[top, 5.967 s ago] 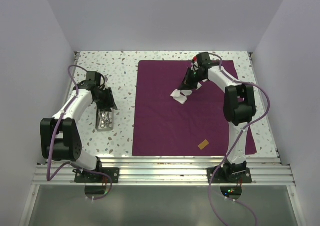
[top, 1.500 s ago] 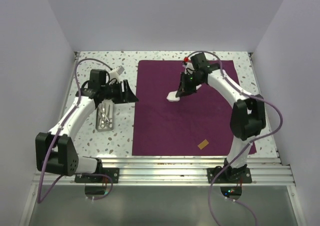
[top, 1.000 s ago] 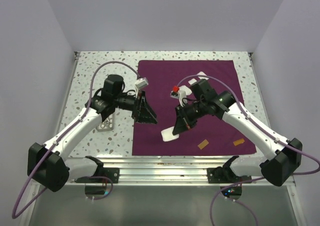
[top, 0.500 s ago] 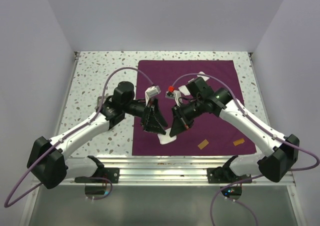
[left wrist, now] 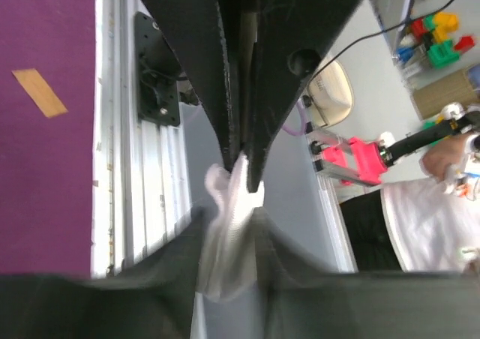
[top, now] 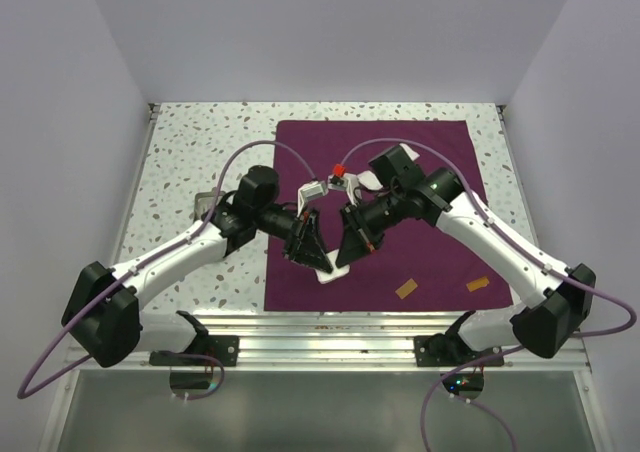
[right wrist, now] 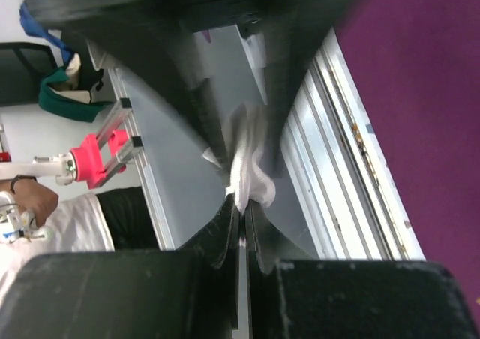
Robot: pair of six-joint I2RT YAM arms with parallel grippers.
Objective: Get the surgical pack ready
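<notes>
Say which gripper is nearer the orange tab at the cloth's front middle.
Right. The right gripper sits left of the tab; the left gripper is farther left, beyond it.

Right gripper [top: 341,260] has left the purple cloth's [top: 440,147] far middle and is now over its near-left part, carrying the gauze square [top: 328,275] in closed jaws. Left gripper [top: 322,261] has come off the steel tray [top: 204,205] left of the cloth and is now tip to tip with the right. Left jaws have narrowed round the gauze; blur hides any contact. Orange-brown tab [top: 478,284] is uncovered near the cloth's near-right corner.
</notes>
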